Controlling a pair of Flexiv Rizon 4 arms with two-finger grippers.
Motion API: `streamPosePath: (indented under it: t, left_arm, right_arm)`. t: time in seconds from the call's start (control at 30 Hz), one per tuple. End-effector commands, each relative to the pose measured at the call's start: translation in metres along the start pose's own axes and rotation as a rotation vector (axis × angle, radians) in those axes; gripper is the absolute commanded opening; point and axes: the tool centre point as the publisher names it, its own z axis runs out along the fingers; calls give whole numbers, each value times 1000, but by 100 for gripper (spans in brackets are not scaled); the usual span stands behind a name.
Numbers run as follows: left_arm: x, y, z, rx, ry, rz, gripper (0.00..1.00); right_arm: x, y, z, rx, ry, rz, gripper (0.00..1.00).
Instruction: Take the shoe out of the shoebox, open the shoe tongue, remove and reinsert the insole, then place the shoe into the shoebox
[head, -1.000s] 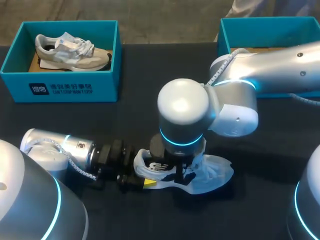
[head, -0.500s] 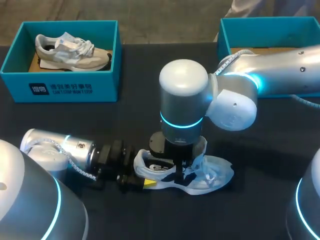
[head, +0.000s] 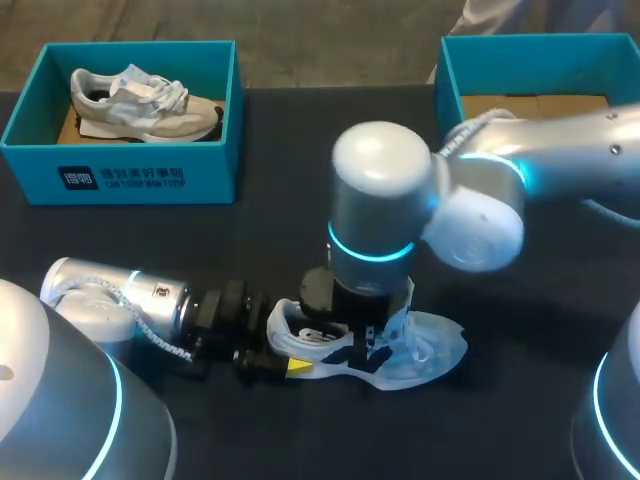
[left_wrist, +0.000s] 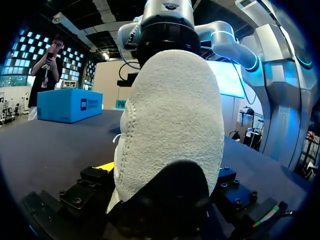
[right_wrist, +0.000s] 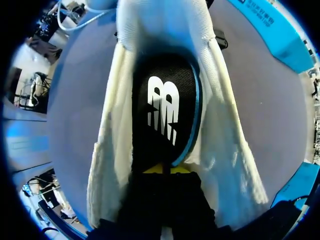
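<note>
Your left gripper (head: 287, 345) is clamped on the heel of the shoe (head: 425, 345), 1 finger on each side, and the left wrist view shows that pale heel filling the gap between them. The shoe is out on the dark table (head: 270, 240), sole down, near the front edge, with its toe pointing away from your left arm. Your right arm comes in over the top, and your right gripper (right_wrist: 164, 170) points straight down into the shoe's opening. Its yellow tips are at the near end of the black insole (right_wrist: 167, 110), which lies flat inside the white walls. Is it pinching that insole? You can't tell. At the back, 2 teal boxes stand well apart from the shoe: the left shoebox (head: 120, 178) holds a second shoe (head: 140, 100), and the right shoebox (head: 500, 45) shows a brown floor.
</note>
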Motion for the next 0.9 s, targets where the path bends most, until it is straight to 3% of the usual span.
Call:
streamPosePath:
  t: [0.03,0.4,0.9]
  left_arm:
    - [-1,2,1,-1,-4,-3,0]
    - [-1,2,1,-1,-4,-3,0]
    - [-1,2,1,-1,-4,-3,0]
  right_arm:
    - [18,-14,16,-128,-46,0,0]
    - [15,-21,-24,-229,-149,1,0]
    - [9,-27,-43,-361,-242,-4,0]
